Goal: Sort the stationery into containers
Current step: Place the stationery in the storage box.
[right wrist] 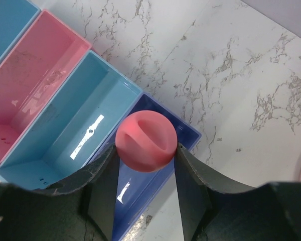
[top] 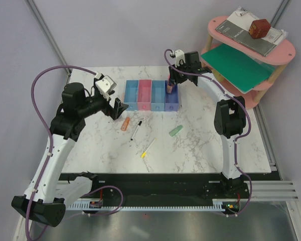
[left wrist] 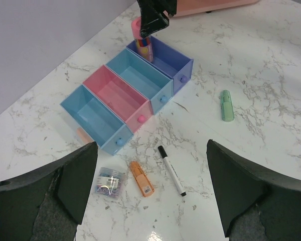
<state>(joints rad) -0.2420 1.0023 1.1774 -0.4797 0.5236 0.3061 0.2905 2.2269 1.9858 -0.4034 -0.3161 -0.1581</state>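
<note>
Right wrist view: my right gripper (right wrist: 146,149) is clamped on the pink-capped tube of markers (right wrist: 146,135), upright with its lower end inside the periwinkle bin (right wrist: 186,134), the right end of the containers (top: 145,108) near the bench's (top: 200,145) far edge. My left gripper (top: 121,109) hangs with jaws spread wide, nothing between them, above the bench's left part near the orange eraser (left wrist: 142,178) and pen (left wrist: 171,170). Green eraser (left wrist: 226,105) and yellow pencil (top: 148,148) lie mid-bench.

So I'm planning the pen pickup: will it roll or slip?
The pen looks round and lies flat on the glossy table, so a sideways nudge would probably roll it. Thin and straight, it is likely stiff and light. Its smooth white barrel may slip in a loose pinch.
</note>
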